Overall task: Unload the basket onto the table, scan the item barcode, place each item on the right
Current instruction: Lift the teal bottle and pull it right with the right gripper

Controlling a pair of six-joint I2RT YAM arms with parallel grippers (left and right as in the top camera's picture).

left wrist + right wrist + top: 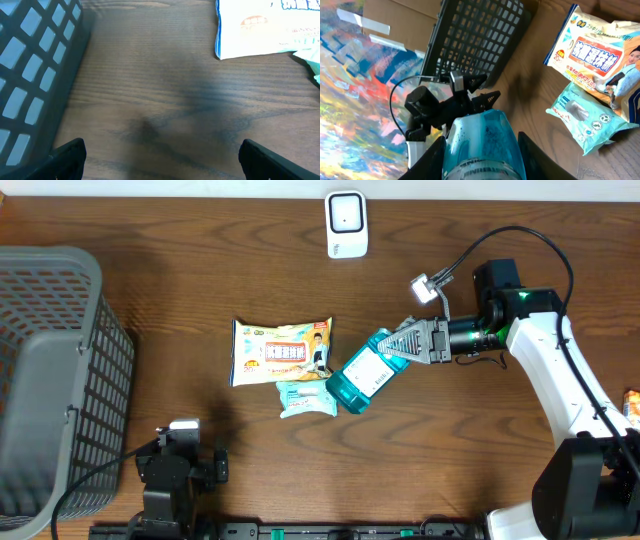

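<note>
Two arms up, one working: bottle gripped, scan not yet made.

Nearest me, my left gripper (pixel 162 159) hangs idle over bare table (pixel 150 90) with its fingers spread wide, basket (pixel 60 280) beside it. Mid-table, my right gripper (pixel 402 346) is closed partway around the neck end of the bottle (pixel 362 372), whose base overlaps a small teal pack (pixel 306 398) beside the larger white packet (pixel 282 352). The bottle is clear blue-green plastic with a white label facing up; I see no barcode. Next, I judge, I turn it above the middle of the table and then let it go.
</note>
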